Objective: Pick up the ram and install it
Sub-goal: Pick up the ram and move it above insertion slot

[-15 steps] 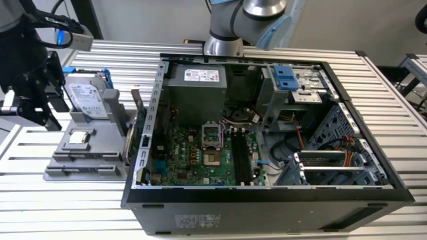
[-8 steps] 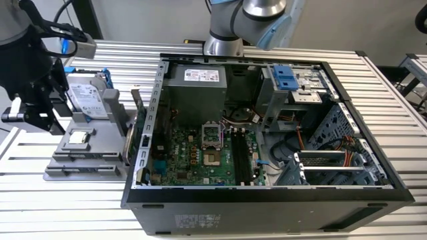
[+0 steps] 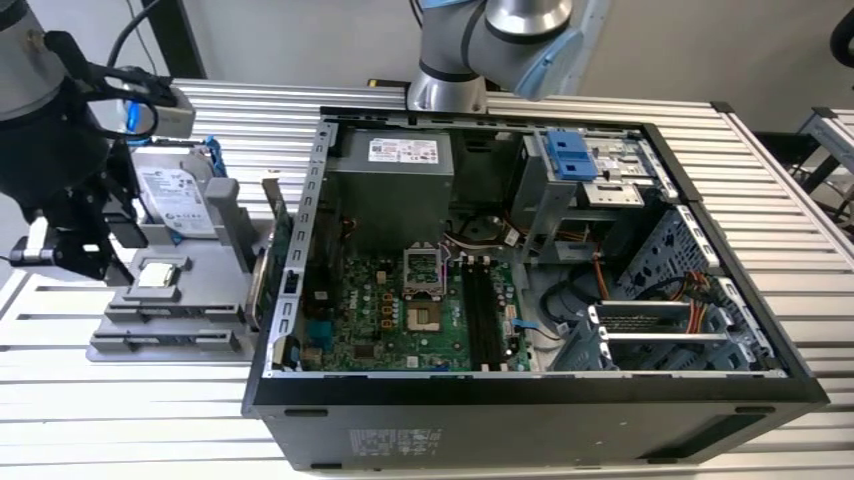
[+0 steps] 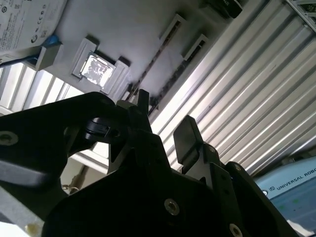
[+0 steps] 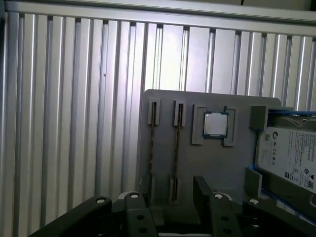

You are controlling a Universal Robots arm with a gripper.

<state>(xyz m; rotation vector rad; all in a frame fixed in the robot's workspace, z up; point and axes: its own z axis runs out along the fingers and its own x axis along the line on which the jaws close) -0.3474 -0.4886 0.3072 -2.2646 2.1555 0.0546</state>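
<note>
A ribbed aluminium table (image 3: 134,420) before a plain grey wall (image 3: 294,40) carries an open black computer case (image 3: 534,392), and in the exterior view a flat grey plastic holder (image 3: 107,352) lies at nine o'clock from this case. The ram (image 5: 176,148), two thin dark sticks, stands on edge in two slots of the holder, near the square silver CPU chip (image 5: 216,123) and the silver hard drive in a blue bracket (image 5: 291,158). The black gripper (image 5: 173,190) hovers over the holder with its two fingers apart and grips nothing.
</note>
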